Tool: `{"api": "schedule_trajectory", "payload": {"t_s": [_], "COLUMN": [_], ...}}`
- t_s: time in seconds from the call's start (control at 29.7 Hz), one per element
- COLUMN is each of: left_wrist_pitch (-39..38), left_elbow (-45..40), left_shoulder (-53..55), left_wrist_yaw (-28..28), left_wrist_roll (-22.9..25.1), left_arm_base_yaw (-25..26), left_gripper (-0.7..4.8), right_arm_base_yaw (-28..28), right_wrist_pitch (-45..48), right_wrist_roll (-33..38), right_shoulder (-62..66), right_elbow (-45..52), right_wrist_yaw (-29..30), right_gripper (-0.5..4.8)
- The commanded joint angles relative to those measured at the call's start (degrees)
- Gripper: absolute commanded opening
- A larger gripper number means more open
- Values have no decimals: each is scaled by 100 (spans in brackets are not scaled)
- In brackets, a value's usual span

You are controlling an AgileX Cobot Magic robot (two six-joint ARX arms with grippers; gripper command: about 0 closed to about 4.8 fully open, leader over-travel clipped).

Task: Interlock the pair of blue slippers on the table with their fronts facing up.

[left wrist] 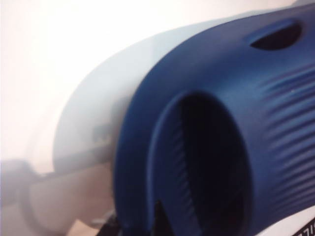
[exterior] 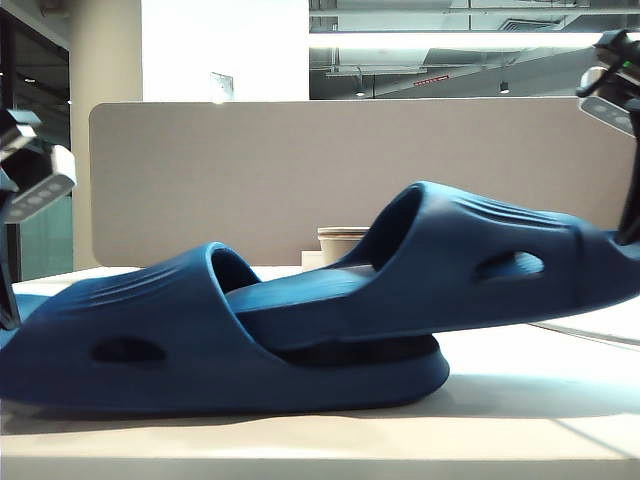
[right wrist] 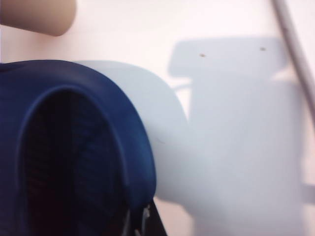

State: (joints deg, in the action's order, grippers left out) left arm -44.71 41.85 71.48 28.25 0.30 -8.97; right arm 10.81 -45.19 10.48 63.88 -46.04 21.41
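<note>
We've both grippers clamped on light, springy foam toes: left gripper [left wrist: 135, 228] on the left slipper [exterior: 150, 340], right gripper [right wrist: 140, 221] on the right slipper [exterior: 480, 270].

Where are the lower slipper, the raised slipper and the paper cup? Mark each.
lower slipper [exterior: 150, 300], exterior view, on its ribbed strap.
raised slipper [exterior: 480, 245], exterior view, on its strap.
paper cup [exterior: 340, 243], exterior view, on its wall.

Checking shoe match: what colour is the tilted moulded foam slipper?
Dark navy blue, the tilted moulded foam slipper; the exterior view shows it best.
</note>
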Motion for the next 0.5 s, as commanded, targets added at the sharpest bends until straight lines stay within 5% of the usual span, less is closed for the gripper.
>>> {"api": "schedule_trajectory", "payload": {"t_s": [0.03,0.5], "left_wrist_pitch": [293,496], "left_elbow": [31,173], "left_shoulder": [109,142], "left_wrist_yaw": [85,116], "left_wrist_roll": [-177,-339], "left_arm_base_yaw": [-236,-313], "left_gripper": [-6,-6], "right_arm_base_yaw": [199,579], "right_wrist_pitch": [293,632], "right_wrist_roll": [179,282], "right_shoulder": [-9,640], "right_elbow": [-42,-39], "right_wrist_yaw": [63,-98], "right_gripper": [-2,-2]}}
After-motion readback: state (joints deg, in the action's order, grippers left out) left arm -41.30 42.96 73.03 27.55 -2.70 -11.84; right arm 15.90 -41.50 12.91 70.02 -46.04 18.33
